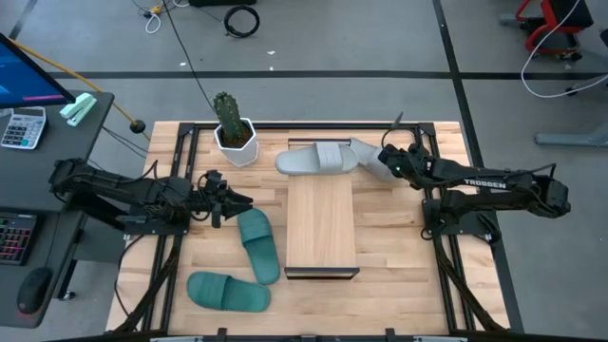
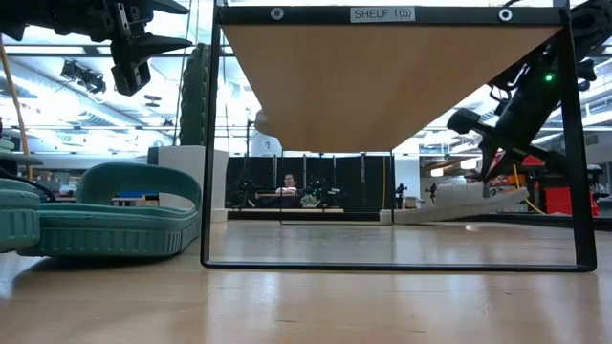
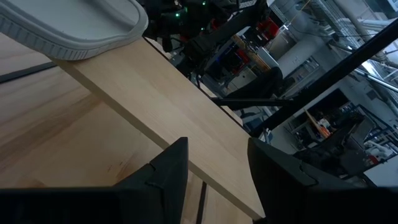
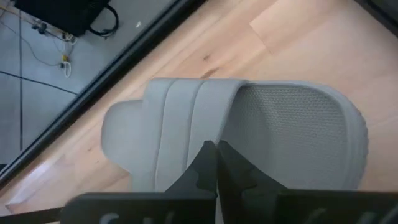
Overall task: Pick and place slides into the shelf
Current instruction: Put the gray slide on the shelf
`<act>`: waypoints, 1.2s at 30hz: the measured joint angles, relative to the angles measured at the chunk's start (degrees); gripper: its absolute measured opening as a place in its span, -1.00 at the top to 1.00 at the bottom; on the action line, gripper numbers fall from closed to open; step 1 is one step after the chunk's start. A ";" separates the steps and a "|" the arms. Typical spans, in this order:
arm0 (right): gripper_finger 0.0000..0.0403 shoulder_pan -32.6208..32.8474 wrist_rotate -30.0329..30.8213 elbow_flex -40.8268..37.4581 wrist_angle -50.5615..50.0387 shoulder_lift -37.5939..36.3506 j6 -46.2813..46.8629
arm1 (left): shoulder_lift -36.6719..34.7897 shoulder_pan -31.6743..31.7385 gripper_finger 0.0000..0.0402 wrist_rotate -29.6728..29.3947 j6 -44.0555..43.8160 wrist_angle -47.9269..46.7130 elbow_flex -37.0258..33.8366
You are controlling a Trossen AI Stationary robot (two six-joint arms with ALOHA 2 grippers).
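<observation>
Two teal slides lie sole-down on the table left of the shelf; both show in the low view. A light grey slide lies at the shelf's far end. My right gripper is shut on the second grey slide, which shows large in the right wrist view. My left gripper is open and hovers above the table, left of the shelf and just beyond the nearer teal slide, touching nothing. My right gripper pinches the grey slide's wide strap at its edge between both fingers, slanting down from the table's right. The slide is tilted: the end under the gripper is raised, and its other end stays on the table.
A potted cactus in a white pot stands at the table's far left corner, close to the lying grey slide. A desk with a calculator and keyboard is off the table's left edge. Bare wood lies right of the shelf.
</observation>
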 joint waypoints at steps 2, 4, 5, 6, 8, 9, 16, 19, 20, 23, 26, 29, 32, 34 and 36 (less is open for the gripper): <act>1.00 -0.23 0.07 0.04 -0.23 -0.06 -0.21 | -0.02 0.01 0.14 0.00 0.01 0.00 0.00; 1.00 -0.48 0.02 0.06 -0.70 0.07 -0.21 | 0.00 0.00 0.14 0.00 0.07 -0.01 0.00; 1.00 -0.48 -0.04 0.06 -0.92 0.30 -0.34 | -0.02 -0.01 0.14 0.00 0.08 -0.02 0.00; 1.00 -0.48 -0.39 0.06 -1.23 0.50 -0.43 | 0.00 0.01 0.14 0.00 0.15 -0.02 0.00; 1.00 -0.48 -1.22 -0.08 -1.38 1.03 -0.40 | -0.01 0.00 0.14 0.00 0.20 -0.04 0.00; 1.00 -0.48 -1.81 -0.26 -1.44 1.39 -0.32 | 0.00 0.01 0.14 0.00 0.31 -0.05 0.00; 1.00 -0.48 -3.67 -0.94 -1.44 3.41 -0.05 | -0.01 -0.01 0.14 -0.01 1.08 -0.05 -0.01; 1.00 -0.48 -3.71 -0.94 -1.40 3.41 -0.05 | 0.00 0.00 0.14 0.00 1.07 -0.04 0.00; 1.00 -0.48 -3.72 -0.94 -1.40 3.41 -0.05 | 0.00 0.01 0.14 0.00 1.07 -0.04 0.00; 0.99 -0.48 -3.84 -0.96 -1.40 3.40 0.05 | 0.00 0.01 0.14 0.00 1.07 -0.04 0.00; 0.94 -0.60 -3.93 -0.97 -1.38 3.41 0.08 | 0.00 -0.01 0.14 -0.01 1.07 -0.02 0.00; 0.86 -1.09 -4.19 -0.97 -1.36 3.41 0.08 | 0.00 0.00 0.14 0.00 1.07 -0.01 0.00; 0.75 -1.98 -5.27 -0.99 -1.38 3.41 0.09 | 0.00 -0.01 0.14 0.00 1.07 0.00 0.00; 0.67 -2.56 -6.08 -1.01 -1.39 3.64 0.11 | -0.01 0.00 0.14 -0.01 1.07 0.00 0.00; 0.59 -3.15 -6.52 -1.01 -1.32 4.09 0.11 | 0.00 0.00 0.14 0.00 1.08 0.00 0.00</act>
